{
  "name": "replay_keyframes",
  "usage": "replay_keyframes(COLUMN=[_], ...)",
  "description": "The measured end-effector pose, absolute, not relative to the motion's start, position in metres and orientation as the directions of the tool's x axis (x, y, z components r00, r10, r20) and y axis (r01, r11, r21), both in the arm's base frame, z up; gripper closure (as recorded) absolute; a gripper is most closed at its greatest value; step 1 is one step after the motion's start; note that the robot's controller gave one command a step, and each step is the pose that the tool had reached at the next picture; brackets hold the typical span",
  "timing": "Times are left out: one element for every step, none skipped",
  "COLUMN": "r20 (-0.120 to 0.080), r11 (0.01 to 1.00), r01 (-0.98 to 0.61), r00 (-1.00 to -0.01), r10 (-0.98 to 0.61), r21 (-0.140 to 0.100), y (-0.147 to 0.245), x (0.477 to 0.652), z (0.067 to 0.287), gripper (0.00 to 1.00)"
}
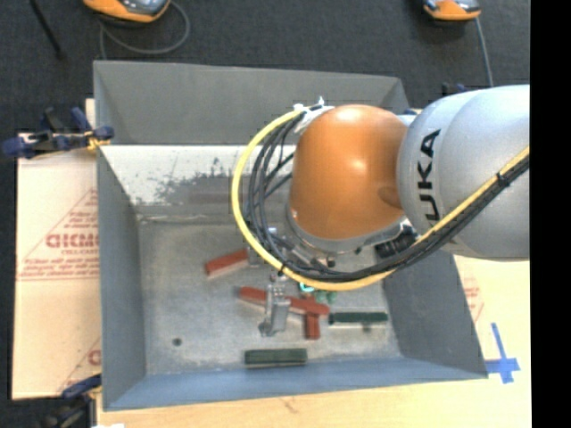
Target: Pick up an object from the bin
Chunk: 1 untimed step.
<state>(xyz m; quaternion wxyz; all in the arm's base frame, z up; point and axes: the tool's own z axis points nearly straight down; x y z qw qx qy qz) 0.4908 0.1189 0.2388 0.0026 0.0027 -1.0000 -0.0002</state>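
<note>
My gripper [276,315] reaches down under the orange wrist cover into the middle of the bin floor. It stands right over a red-brown stick [252,295] that runs left from it. Touching its right side lies another red piece [310,314], and beyond that a dark green bar [359,318]. A red-brown block [226,263] lies apart to the upper left. A second dark green bar [276,357] lies flat near the bin's front wall, below the gripper.
A small dark speck [177,342] sits on the floor at the front left. The arm and its cable loop cover the right and rear part of the bin. Bare floor stretches along the left side.
</note>
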Motion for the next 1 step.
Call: replay_keyframes(r20=[0.004], r11=[0.992], r01=[0.124], r00=[-0.992], r10=[0.124], r21=[-0.002], y=[0.0514], x=[0.5189], z=[0.1226], gripper=[0.00])
